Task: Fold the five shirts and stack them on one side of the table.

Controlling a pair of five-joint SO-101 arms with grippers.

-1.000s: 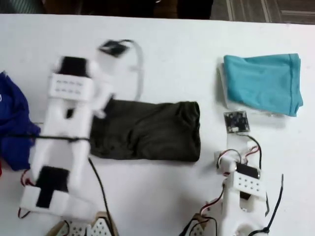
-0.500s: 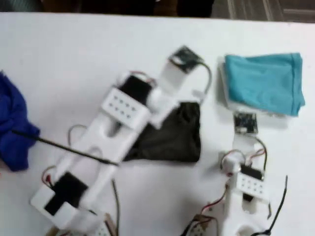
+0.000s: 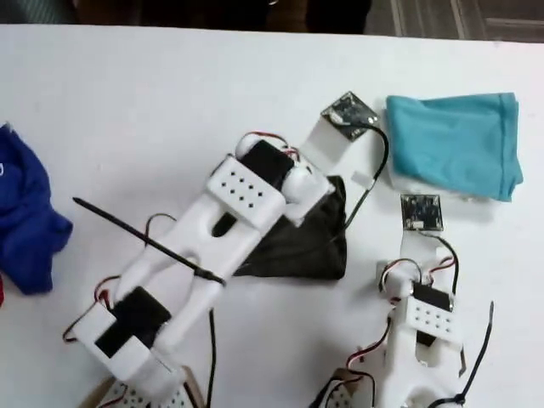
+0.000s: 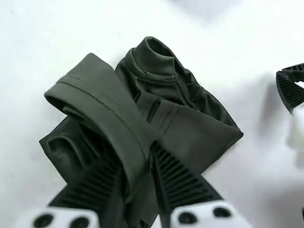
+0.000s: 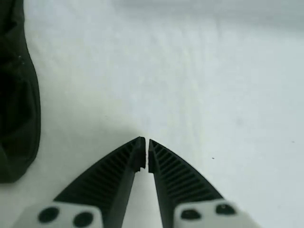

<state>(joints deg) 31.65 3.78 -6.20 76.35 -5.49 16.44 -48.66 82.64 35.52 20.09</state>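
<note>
Over the table (image 3: 127, 102), seen from high up, the left arm (image 3: 212, 246) lies diagonally across the dark green shirt (image 3: 297, 242) at mid-table. A folded teal shirt (image 3: 455, 140) sits to its right and a blue shirt (image 3: 25, 221) at the left edge. At the left wrist, the left gripper (image 4: 137, 156) pinches a fold of the dark green shirt. At the right wrist, the right gripper (image 5: 146, 145) is closed on nothing above bare table.

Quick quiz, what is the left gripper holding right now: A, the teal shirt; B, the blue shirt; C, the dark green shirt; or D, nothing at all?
C: in the left wrist view the left gripper is shut on a folded hem of the dark green shirt, with the cloth pinched between its two ribbed jaws.
</note>
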